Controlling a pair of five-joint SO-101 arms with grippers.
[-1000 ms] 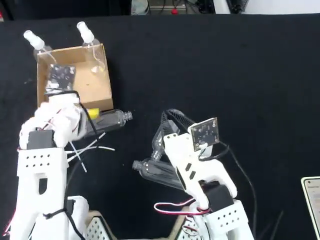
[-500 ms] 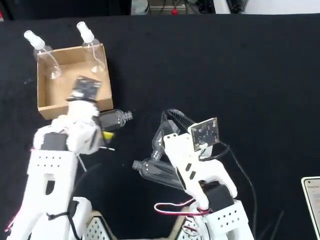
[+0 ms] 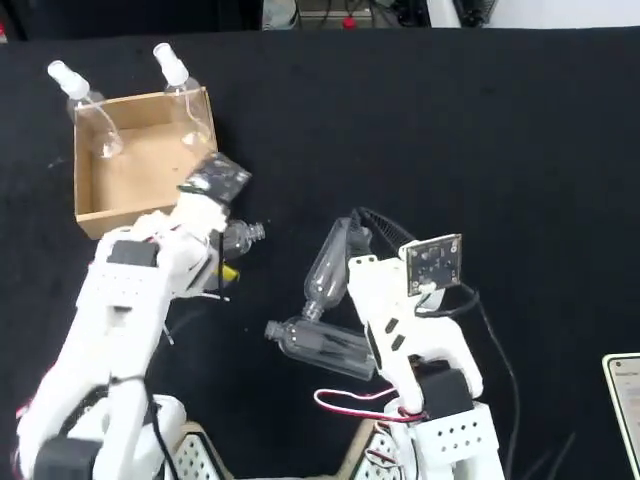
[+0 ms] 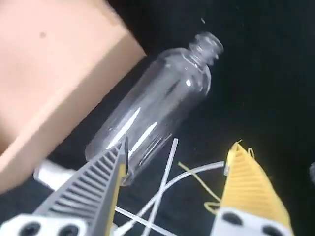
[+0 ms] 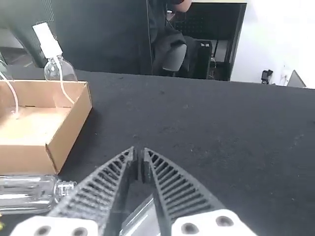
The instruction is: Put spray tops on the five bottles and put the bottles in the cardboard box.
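Lying on its side just off the near right corner of the box, a clear plastic bottle with a bare threaded neck sits beside the grey ribbed finger of the left gripper. The gripper's other finger is yellow. The two are spread wide, with nothing between them but thin white tubes strewn on the black cloth tabletop. The box is plain brown cardboard, shallow and open-topped, near the tabletop's far left corner. There are five bottles in all, each clear and round-shouldered. Two lean inside the box against its far wall, one bottle at its far left corner and one bottle at its far right, each with a white top and a tube running down inside. The other three are uncapped on the cloth. Besides the one at the box, one bottle lies flat toward the middle of the near edge, neck toward the left edge, and one bottle sits tilted just beyond it, against the right arm. The right gripper has its two ribbed grey fingers drawn almost together, with a thin slit between the tips and nothing in it. Clear plastic shows beneath them.
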